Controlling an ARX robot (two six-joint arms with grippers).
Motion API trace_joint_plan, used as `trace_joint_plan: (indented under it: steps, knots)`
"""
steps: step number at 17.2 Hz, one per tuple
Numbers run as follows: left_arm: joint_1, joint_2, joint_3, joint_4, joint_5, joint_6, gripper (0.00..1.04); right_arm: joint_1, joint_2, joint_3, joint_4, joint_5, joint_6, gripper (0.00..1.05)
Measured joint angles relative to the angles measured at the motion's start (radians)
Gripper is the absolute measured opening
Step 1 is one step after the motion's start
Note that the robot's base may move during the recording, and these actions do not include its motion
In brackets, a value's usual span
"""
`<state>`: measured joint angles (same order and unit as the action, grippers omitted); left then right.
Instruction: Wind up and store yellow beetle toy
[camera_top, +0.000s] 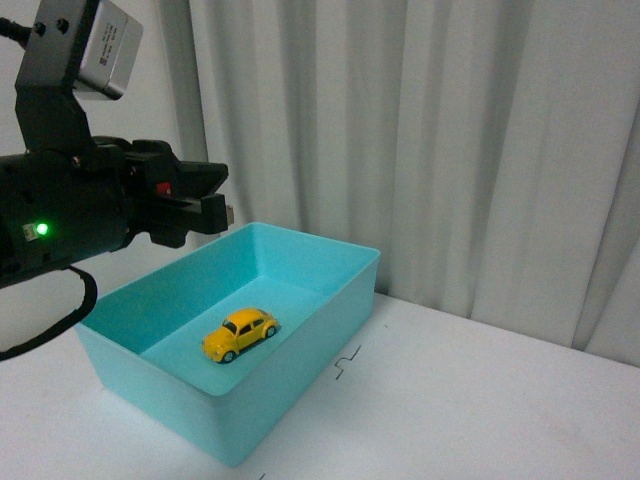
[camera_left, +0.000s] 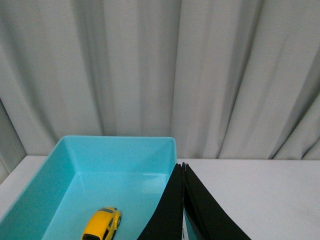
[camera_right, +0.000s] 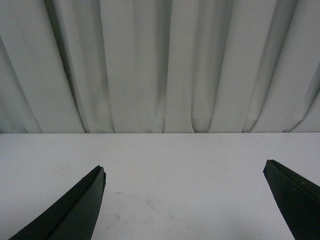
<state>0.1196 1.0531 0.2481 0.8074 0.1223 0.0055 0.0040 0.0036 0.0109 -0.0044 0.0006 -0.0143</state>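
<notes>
The robot's left arm (camera_top: 70, 210) is nearest the front camera. It is black, with one green light lit and a silver camera module (camera_top: 108, 48) on top. The module carries a small label whose print is too fine to read. The left gripper (camera_top: 218, 208) hangs above the near-left wall of a teal plastic bin (camera_top: 300, 405). In the left wrist view its two black fingers (camera_left: 172, 210) press together with nothing between them.

One yellow beetle toy (camera_top: 240, 334) sits on its wheels on the bin's floor, apart from the walls and from the gripper.

The right gripper (camera_right: 183, 167) shows only in its own wrist view, with its jaws spread wide over the bare white table (camera_top: 480, 400).

A small black mark (camera_top: 346, 363) lies on the table just beside the bin. A pale pleated curtain (camera_top: 420, 140) hangs behind.
</notes>
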Motion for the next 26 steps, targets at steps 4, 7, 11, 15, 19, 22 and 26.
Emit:
trace_joint_plan:
  steps: [4, 7, 11, 15, 19, 22, 26]
  knots:
    - [-0.030, -0.092, -0.078, -0.035, -0.029, -0.002, 0.02, 0.000, 0.000, 0.000, 0.000, 0.000, 0.000, 0.98]
    - [-0.037, -0.134, -0.100, -0.048, -0.040, -0.002, 0.02, 0.000, 0.000, 0.000, 0.000, 0.000, 0.000, 0.98]
    - [-0.111, -0.210, -0.134, -0.087, -0.112, -0.002, 0.02, 0.000, 0.000, 0.000, 0.000, 0.000, 0.000, 0.98]
    - [-0.119, -0.455, -0.238, -0.230, -0.122, -0.002, 0.02, 0.000, 0.000, 0.000, 0.000, 0.000, 0.000, 0.98]
    - [-0.119, -0.591, -0.238, -0.352, -0.122, -0.002, 0.02, 0.000, 0.000, 0.000, 0.000, 0.000, 0.000, 0.98]
    - [-0.119, -0.666, -0.238, -0.419, -0.122, -0.002, 0.02, 0.000, 0.000, 0.000, 0.000, 0.000, 0.000, 0.98]
    - [-0.119, -0.752, -0.238, -0.507, -0.122, -0.002, 0.02, 0.000, 0.000, 0.000, 0.000, 0.000, 0.000, 0.98]
